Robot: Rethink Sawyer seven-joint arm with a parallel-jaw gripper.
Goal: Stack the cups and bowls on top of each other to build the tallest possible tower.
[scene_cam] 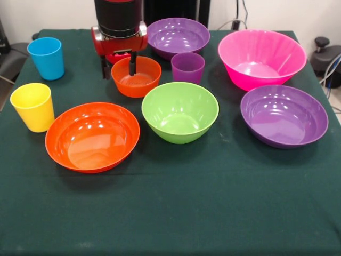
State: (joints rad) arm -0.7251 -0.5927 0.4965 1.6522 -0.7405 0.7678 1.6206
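Note:
My gripper (119,72) hangs at the back left over the small orange bowl (136,77). It is open: one finger (132,63) reaches inside the bowl and the other finger (105,68) stands outside its left wall. A bit of the small red bowl (116,57) shows behind, mostly hidden by the gripper. The purple cup (187,68) stands just right of the small orange bowl. The blue cup (46,57) and yellow cup (33,106) stand at the left. Nothing is stacked.
A purple bowl (178,36) sits behind the purple cup. The pink bowl (261,57) and a second purple bowl (283,116) lie at the right. The green bowl (180,111) and wide orange bowl (92,136) sit in the middle front.

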